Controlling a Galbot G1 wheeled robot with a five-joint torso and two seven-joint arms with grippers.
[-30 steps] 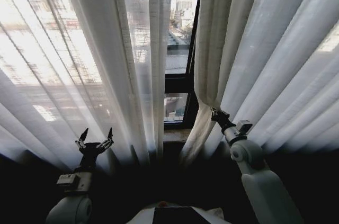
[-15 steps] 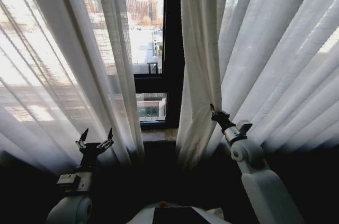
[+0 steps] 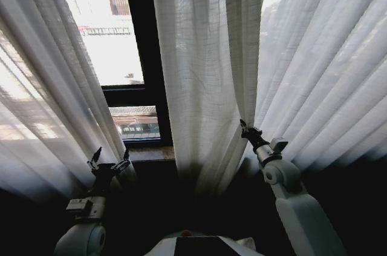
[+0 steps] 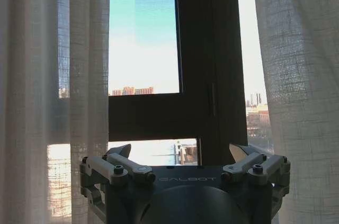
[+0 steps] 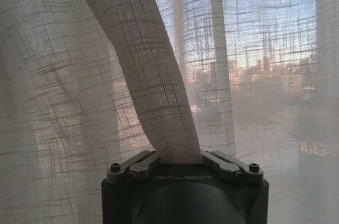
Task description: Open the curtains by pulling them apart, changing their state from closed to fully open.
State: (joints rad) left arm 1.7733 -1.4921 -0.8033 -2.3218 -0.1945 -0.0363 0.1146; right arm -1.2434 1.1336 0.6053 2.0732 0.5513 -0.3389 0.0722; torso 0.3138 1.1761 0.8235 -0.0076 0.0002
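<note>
Our right tool (image 3: 243, 126) is clamped on a fold of the right curtain (image 3: 205, 74), pinched between its fingers (image 5: 143, 163). The left curtain (image 3: 54, 86) hangs to the left, and the dark window frame (image 3: 142, 56) shows in the gap between them. Our left tool (image 3: 109, 155) sits low near the left curtain's edge, fingers apart, gripping nothing.
</note>
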